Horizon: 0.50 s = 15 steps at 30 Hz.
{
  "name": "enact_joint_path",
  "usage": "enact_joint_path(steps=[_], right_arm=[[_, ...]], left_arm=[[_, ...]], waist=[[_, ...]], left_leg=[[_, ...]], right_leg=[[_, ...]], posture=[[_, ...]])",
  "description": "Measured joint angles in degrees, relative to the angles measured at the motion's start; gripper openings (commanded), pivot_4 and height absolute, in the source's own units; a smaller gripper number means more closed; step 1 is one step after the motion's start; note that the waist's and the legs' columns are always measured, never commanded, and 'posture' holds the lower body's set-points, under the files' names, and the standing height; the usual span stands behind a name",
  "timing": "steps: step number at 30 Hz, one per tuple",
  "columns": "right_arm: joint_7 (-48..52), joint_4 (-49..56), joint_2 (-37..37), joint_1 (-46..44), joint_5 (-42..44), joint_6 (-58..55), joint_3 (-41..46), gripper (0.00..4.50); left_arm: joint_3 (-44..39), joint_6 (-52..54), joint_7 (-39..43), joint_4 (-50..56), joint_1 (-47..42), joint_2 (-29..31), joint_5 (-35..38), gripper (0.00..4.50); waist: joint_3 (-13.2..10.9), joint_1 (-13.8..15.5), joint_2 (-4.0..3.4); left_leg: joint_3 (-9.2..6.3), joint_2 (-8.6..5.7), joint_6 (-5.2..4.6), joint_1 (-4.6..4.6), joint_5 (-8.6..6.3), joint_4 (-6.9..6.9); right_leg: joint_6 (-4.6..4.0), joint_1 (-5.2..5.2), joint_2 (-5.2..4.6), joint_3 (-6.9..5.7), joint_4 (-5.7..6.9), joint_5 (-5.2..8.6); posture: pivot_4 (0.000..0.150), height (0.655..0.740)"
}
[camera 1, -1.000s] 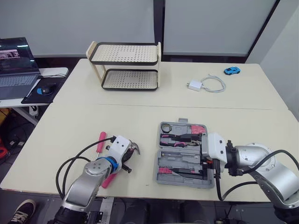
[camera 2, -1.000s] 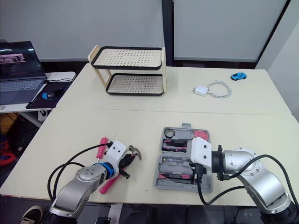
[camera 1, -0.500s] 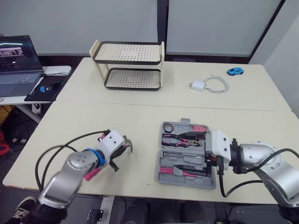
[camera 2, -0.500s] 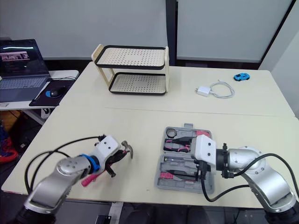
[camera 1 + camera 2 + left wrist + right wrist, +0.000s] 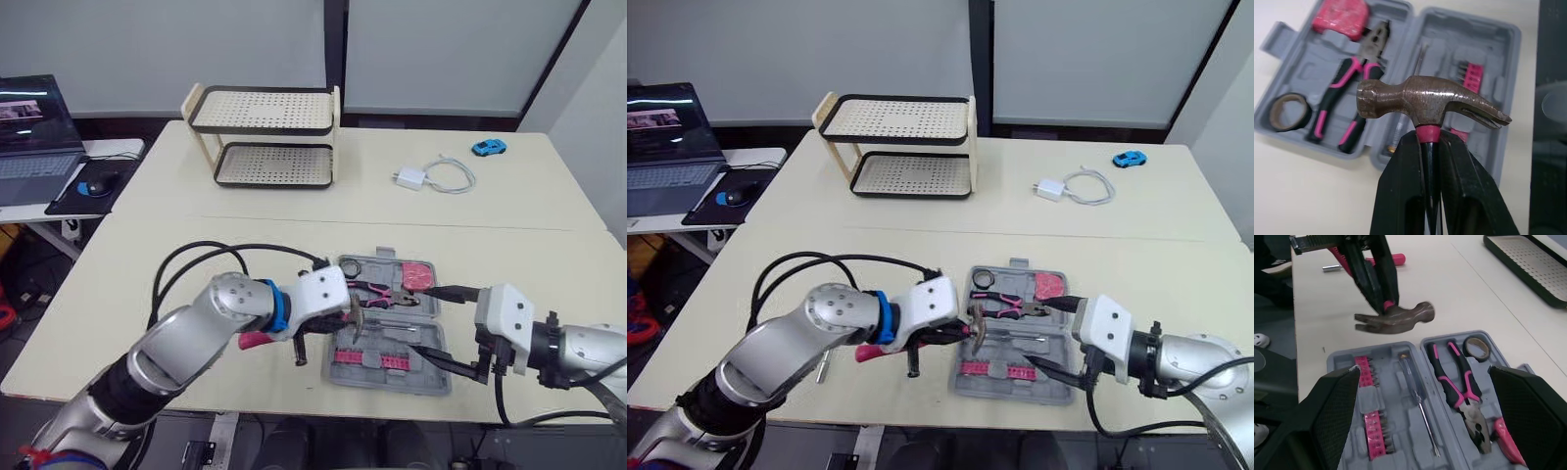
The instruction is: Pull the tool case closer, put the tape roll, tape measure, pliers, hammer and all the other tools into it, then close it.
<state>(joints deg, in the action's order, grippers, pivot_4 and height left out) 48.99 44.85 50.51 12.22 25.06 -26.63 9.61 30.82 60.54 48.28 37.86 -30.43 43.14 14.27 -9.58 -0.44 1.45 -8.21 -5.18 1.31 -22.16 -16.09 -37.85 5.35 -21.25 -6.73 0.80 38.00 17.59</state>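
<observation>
From the head camera, my left gripper is clenched on the hammer, holding its head over the left edge of the open tool case. My right gripper hangs at the case's right side, jaws spread wide.

At my left wrist, the pliers, tape roll and tape measure lie in the case, beyond the hammer head.

At my right wrist, a screwdriver lies in the case beside the pliers.

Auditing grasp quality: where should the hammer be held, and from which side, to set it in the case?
By the slim neck just under the head, where the left gripper is shut on the hammer, coming from the handle side, away from the tool case. The heavy head sits just past the grip, so it likely tips little.
</observation>
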Motion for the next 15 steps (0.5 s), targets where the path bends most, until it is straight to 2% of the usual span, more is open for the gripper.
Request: enact_joint_path(steps=[4,15], right_arm=[[-0.5,1.8,0.5,3.2,-0.5,-1.6,2.5,4.50],[-0.6,8.0,1.1,9.6,1.0,-6.6,8.6,4.50]], left_arm=[[6.5,-0.1,0.1,-0.9,-2.9,-0.1,-2.3,0.11],[18.9,-2.5,-4.0,-8.3,-9.3,-14.8,-8.7,0.11]], waist=[[0.0,0.3,0.01],[-0.1,0.9,0.08]], left_leg=[[0.04,0.09,-0.07,0.00,-0.03,-0.07],[0.13,0.04,-0.07,0.00,0.00,-0.13]], right_leg=[[0.00,0.03,0.03,0.03,0.03,0.00],[0.09,0.09,-0.01,0.07,0.00,-0.05]], posture=[[0.150,0.7400],[0.150,0.7400]])
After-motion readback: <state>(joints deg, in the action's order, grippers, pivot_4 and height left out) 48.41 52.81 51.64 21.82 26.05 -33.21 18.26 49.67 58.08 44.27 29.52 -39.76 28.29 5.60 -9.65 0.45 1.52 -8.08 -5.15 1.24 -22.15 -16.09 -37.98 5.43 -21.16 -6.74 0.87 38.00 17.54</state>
